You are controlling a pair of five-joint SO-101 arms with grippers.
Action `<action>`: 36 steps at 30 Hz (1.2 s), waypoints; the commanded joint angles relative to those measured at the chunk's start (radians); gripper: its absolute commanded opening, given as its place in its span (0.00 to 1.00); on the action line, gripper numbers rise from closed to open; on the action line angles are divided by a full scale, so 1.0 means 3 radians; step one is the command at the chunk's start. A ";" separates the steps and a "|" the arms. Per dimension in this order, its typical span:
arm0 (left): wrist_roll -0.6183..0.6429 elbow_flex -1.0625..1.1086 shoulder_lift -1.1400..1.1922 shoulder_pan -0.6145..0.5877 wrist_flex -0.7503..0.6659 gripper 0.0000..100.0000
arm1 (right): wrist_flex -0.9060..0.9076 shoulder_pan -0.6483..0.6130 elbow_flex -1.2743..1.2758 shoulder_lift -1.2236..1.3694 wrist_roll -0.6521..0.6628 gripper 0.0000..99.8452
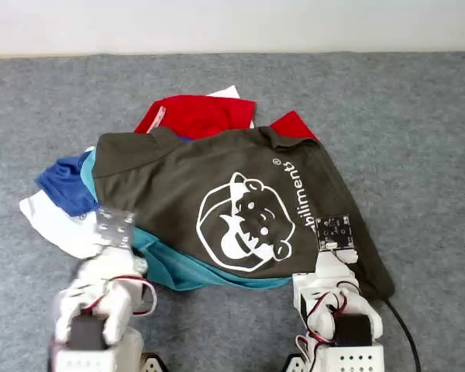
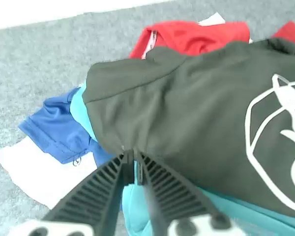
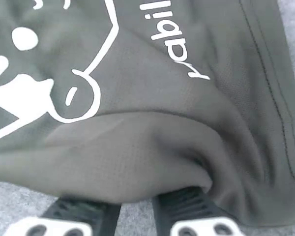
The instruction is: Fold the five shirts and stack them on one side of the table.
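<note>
the dark olive shirt point(image 1: 217, 178) lies on top of the heap in the middle of the high view. it is a matte, finely knit cloth with a white outline cartoon printed on the chest and double-stitched hems. it is spread roughly flat, with soft folds along its lower edge.

the left fingers point(image 2: 105, 184), black and ribbed, are pressed together above its puckered hem at lower left. the right fingers point(image 3: 187, 204) sit at its lower right corner. their tips are hidden under a bunched fold, so i cannot tell whether they grip.

under it a red shirt point(image 1: 198, 115) pokes out at the top. a blue shirt point(image 1: 66, 184) and a white shirt point(image 1: 54, 221) crumple at the left, and a teal shirt point(image 1: 186, 271) shows along the bottom. the tabletop point(image 1: 418, 116) is a grey, felt-like mat. a black cable point(image 1: 399, 318) curves at lower right.
</note>
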 commanded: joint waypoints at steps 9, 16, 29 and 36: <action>0.0143 -0.0550 0.0527 0.0000 0.0082 0.03 | 0.0018 -0.0018 0.0051 -0.0043 0.0020 0.06; 0.0143 -0.0683 0.0537 0.0000 0.0113 0.03 | 0.0018 0.0013 -0.0363 -0.0043 0.0046 0.06; 0.0159 -0.1578 0.1744 0.0000 0.0097 0.03 | -0.0028 0.0013 -0.1258 -0.0038 0.0046 0.06; 0.0159 -0.1869 0.1984 0.0020 0.0087 0.03 | -0.0023 0.0013 -0.1514 -0.0038 0.0051 0.06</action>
